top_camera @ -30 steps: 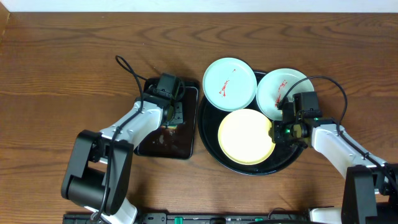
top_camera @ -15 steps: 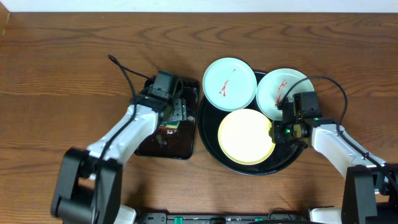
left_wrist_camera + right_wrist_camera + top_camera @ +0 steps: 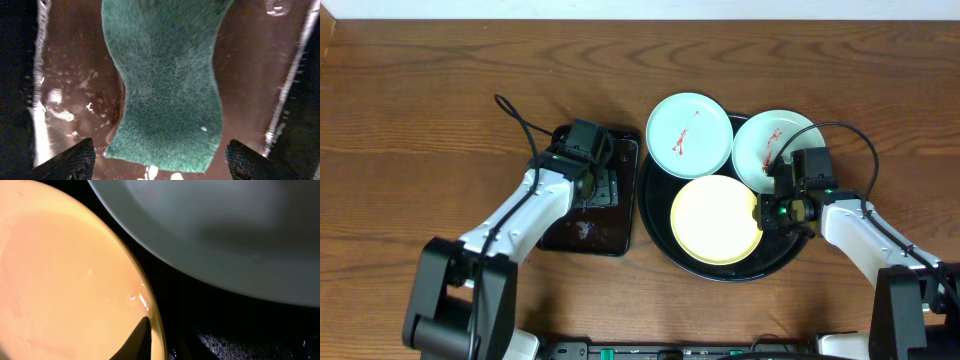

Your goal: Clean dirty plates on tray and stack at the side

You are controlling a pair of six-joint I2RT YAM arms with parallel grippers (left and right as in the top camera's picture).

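Table (image 3: pixel 420 100): brown wood grain, carries everything.

Round tray (image 3: pixel 657 225): glossy black with a raised rim, right of centre. All three plates sit on it.

Rectangular tray (image 3: pixel 582 232): black, smaller, just left of the round tray. Its floor is wet and shiny.

Yellow plate (image 3: pixel 715 220): at the near side of the round tray, face plain pale yellow. A few wet glints show near its rim in the right wrist view.

Blue plate (image 3: pixel 688 135): at the far left of the round tray, its edge overhanging the rim. A red smear runs across its middle.

White-blue plate (image 3: pixel 770 145): at the far right of the round tray, also with a red smear. Its near edge is close to the yellow plate.

Sponge (image 3: pixel 167 90): green, wavy-sided, lying flat on the rectangular tray floor.

Left gripper (image 3: pixel 588 170): over the far end of the rectangular tray. Jaws released and spread wide, one fingertip (image 3: pixel 70 160) on each side of the sponge and clear of it.

Right gripper (image 3: pixel 782 208): at the right edge of the yellow plate. Jaws slightly open around that plate's rim, with one dark fingertip (image 3: pixel 142 337) lying on the inner side.
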